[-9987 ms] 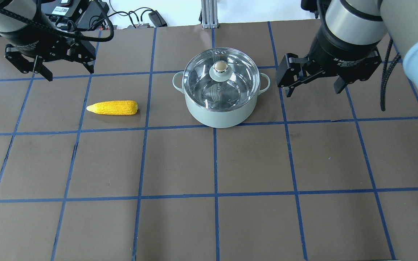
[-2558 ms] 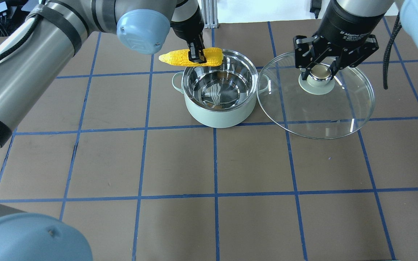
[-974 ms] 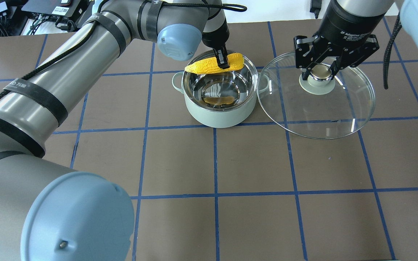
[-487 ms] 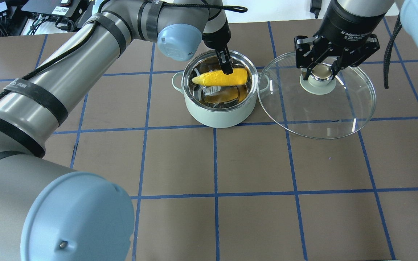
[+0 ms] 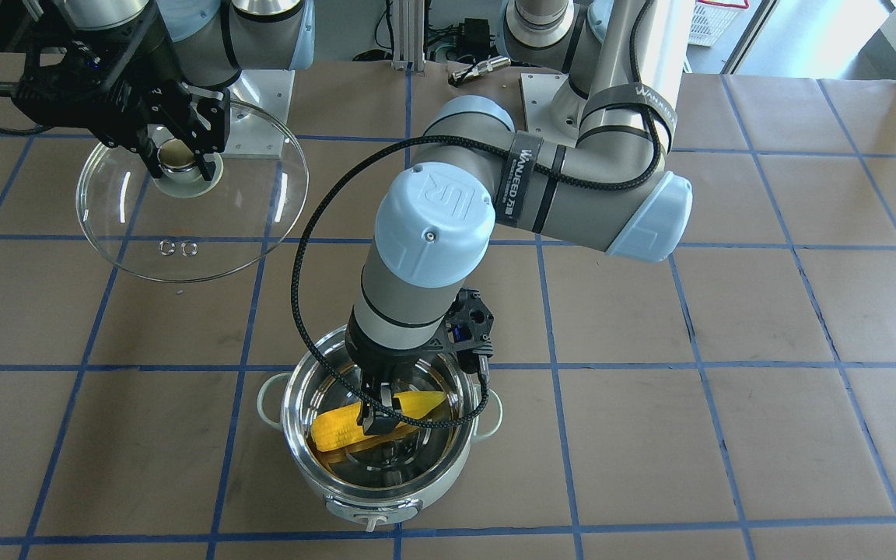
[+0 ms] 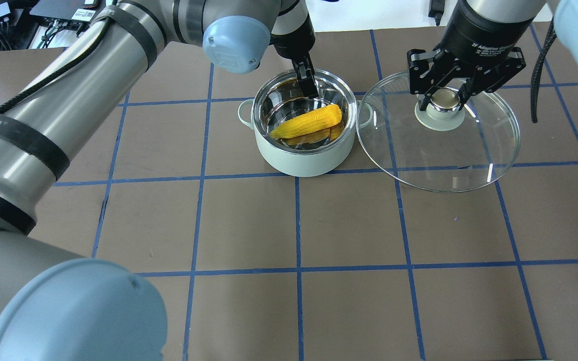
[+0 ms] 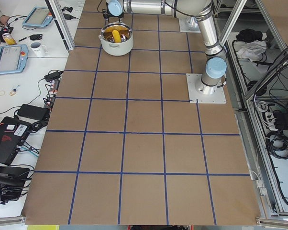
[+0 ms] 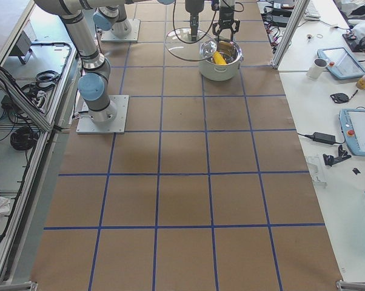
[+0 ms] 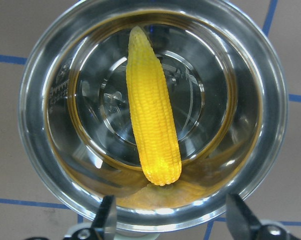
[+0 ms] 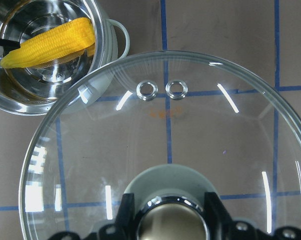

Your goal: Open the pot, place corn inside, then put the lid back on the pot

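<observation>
The mint-green pot stands uncovered at the table's far middle. The yellow corn lies loose inside it, its point toward my left; it also shows in the left wrist view. My left gripper is open and empty just above the pot's rim, its fingers apart from the corn. My right gripper is shut on the knob of the glass lid and holds the lid level above the table, right of the pot. The lid's edge overlaps the pot's right handle in the right wrist view.
The table is brown paper with a blue tape grid. My left arm stretches over the table's middle toward the pot. A side bench with tablets and a mug runs along the far side, beyond the pot.
My left gripper has opened and let go of the corn, which dropped to the pot's bottom. The left arm has moved over to the pot. The right gripper has closed on the lid's knob and lifted the lid off the pot.
</observation>
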